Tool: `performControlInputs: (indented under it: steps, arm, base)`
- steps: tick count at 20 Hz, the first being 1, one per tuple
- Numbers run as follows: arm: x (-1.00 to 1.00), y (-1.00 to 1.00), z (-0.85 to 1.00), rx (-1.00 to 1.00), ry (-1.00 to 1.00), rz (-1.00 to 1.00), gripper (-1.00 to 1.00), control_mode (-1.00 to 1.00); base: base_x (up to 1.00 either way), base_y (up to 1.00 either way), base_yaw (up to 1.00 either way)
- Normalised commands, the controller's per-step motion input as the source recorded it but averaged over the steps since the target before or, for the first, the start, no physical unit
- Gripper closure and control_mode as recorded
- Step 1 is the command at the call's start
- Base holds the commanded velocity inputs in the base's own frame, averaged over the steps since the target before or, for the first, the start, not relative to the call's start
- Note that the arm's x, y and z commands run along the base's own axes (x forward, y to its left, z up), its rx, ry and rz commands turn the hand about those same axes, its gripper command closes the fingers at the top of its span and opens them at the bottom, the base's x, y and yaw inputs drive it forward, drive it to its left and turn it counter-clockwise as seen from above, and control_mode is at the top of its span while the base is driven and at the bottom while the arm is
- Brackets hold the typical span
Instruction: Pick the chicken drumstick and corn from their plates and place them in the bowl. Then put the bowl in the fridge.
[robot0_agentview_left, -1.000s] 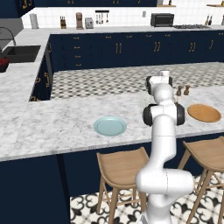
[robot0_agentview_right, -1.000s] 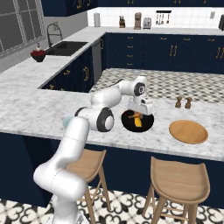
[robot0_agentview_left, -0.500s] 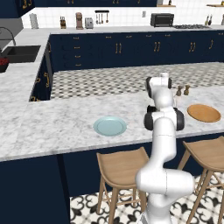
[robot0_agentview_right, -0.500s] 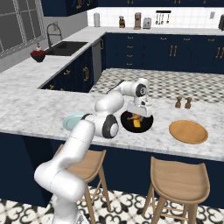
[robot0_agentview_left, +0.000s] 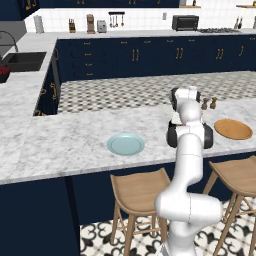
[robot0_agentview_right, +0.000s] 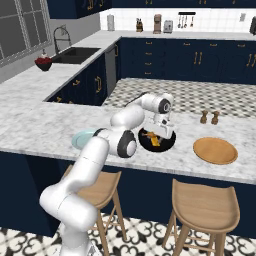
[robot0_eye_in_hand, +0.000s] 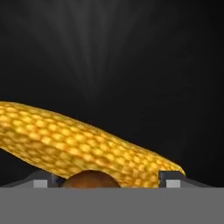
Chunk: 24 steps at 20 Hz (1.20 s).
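- The corn (robot0_eye_in_hand: 83, 144) is seen lying inside the black bowl (robot0_eye_in_hand: 131, 57), directly ahead of the gripper (robot0_eye_in_hand: 105, 179); its long axis runs across the hand view, sloping from upper left down to lower right, roughly along the line between the two fingertips.
- A rounded brown shape, probably the chicken drumstick (robot0_eye_in_hand: 89, 178), is glimpsed just below the corn, between the fingertips; most of it is cut off at the bottom edge.
- The jaws are held apart, and nothing is clamped between them; the corn lies free.
- In the right base view the bowl (robot0_agentview_right: 170, 143) is found on the marble counter (robot0_agentview_right: 60, 125), with a yellow-orange speck inside and the hand right above it.
- The wooden plate (robot0_agentview_right: 215, 150) and the pale blue plate (robot0_agentview_left: 125, 144) are seen bare, on either side of the bowl.
- In the left base view the bowl is mostly hidden behind the arm.
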Motion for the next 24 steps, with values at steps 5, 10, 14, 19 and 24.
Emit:
performControlInputs:
  steps: [5,10,14,19,24]
  arm:
    - [-0.51,0.03,-0.33,0.01,-0.32,-0.04,-1.00,-1.00]
    - [-0.36,0.18,0.05,0.00,-0.34,-0.08,-1.00,-1.00]
    - [-0.19,0.09,0.50,0.00,-0.17,-0.12,-1.00,-1.00]
    - [-0.41,0.14,0.54,0.00,-0.12,-0.11,-1.00,-1.00]
    - [-0.47,-0.08,0.71,0.01,0.00,-0.18,-1.00,-1.00]
  base:
    - [0.00,0.00,0.00]
    - [0.00,0.00,0.00]
    - [0.00,0.00,0.00]
    - [0.00,0.00,0.00]
    - [0.00,0.00,0.00]
